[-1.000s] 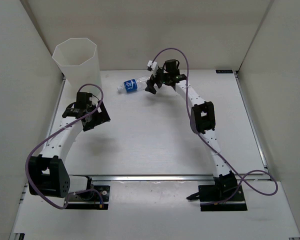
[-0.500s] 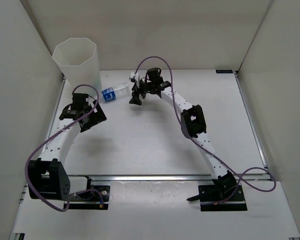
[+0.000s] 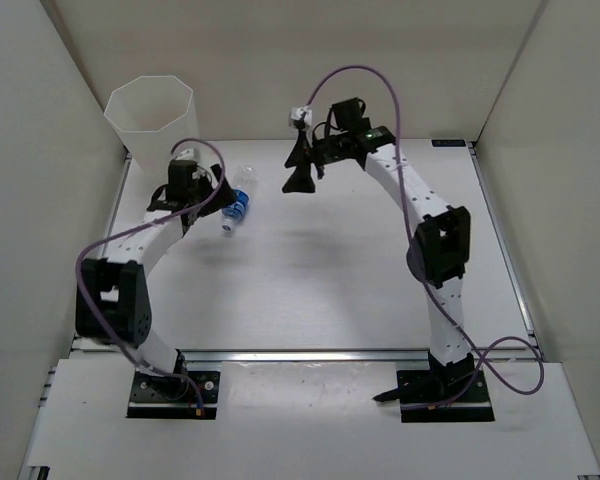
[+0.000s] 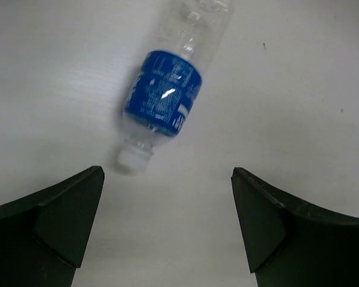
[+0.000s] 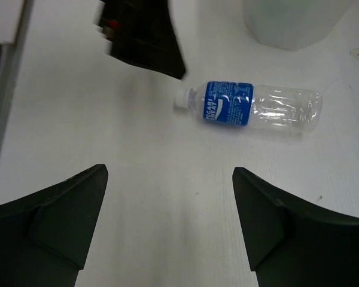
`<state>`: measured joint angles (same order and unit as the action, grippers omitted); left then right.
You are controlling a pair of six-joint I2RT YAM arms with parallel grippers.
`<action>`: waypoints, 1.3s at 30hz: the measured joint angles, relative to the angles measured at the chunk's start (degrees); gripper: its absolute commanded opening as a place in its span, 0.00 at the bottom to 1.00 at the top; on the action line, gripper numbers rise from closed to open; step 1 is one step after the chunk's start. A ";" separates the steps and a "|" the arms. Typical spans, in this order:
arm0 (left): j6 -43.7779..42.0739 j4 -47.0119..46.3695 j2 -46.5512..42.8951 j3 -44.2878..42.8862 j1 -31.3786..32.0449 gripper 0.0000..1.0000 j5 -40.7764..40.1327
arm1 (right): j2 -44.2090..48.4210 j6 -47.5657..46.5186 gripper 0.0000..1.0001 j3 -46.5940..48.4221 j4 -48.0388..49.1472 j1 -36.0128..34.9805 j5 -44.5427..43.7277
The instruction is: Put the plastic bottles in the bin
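Observation:
One plastic bottle, clear with a blue label (image 3: pixel 236 205), lies on its side on the white table just right of the bin's foot. The other bottles are out of view. The bin (image 3: pixel 148 115) stands upright at the far left. My left gripper (image 3: pixel 212 196) is open and empty just short of the bottle. In the left wrist view the bottle (image 4: pixel 164 89) lies beyond the open gripper (image 4: pixel 167 197), its white cap (image 4: pixel 134 158) nearest. My right gripper (image 3: pixel 300 178) is open and empty, raised to the right. Its wrist view (image 5: pixel 170 197) shows the bottle (image 5: pixel 251 107) ahead.
White walls enclose the table on the left, back and right. The base of the bin (image 5: pixel 293 21) and the dark left gripper (image 5: pixel 143 36) show in the right wrist view. Both arm bases sit at the near edge.
The bottle has been moved left toward the bin. My right gripper has pulled back to the right and risen. My left arm has swung in toward the bottle.

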<state>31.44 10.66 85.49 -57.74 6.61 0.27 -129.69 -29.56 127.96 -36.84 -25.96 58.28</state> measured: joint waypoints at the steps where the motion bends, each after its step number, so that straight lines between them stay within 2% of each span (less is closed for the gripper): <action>1: -2.58 -0.15 3.08 -2.89 0.74 0.99 1.51 | 3.02 0.02 0.81 -1.95 -0.94 0.76 0.94; 4: -10.56 -0.44 13.86 -13.70 4.17 0.98 3.28 | 10.51 0.35 0.80 -7.54 -3.87 3.65 1.97; 7: -15.56 1.77 23.10 -23.54 8.70 0.98 0.17 | 16.65 0.59 0.80 -15.54 -5.49 5.99 -1.49; 12: -16.92 7.67 33.48 -33.22 12.68 0.99 -5.01 | 28.89 2.47 0.83 -36.79 -3.19 6.69 -7.39; 16: -15.96 8.44 33.70 -30.53 11.26 0.98 -5.53 | 39.87 5.84 0.85 -51.76 1.73 9.07 -7.72; 22: -14.03 7.34 27.21 -25.22 10.21 0.98 -5.75 | 46.03 10.05 0.86 -56.85 9.33 13.33 -9.53; 27: -2.69 11.56 15.76 -22.51 8.87 0.99 -13.18 | 47.39 20.98 0.86 -65.94 23.08 16.41 -15.61; 31: 5.77 15.06 9.11 -19.61 2.08 0.99 -18.25 | 48.24 30.38 0.89 -73.44 31.34 23.28 -15.50; 35: 10.78 16.81 12.04 -17.46 -4.20 0.99 -20.17 | 51.56 33.07 0.90 -75.73 32.61 24.79 -16.63; 39: 13.86 18.95 19.02 -15.06 -5.16 0.98 -20.20 | 57.09 33.75 0.90 -76.39 33.55 25.05 -17.20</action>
<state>45.30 29.61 104.51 -72.79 1.45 -19.92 -72.60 4.19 51.57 -3.29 -0.91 41.08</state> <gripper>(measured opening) 0.985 0.897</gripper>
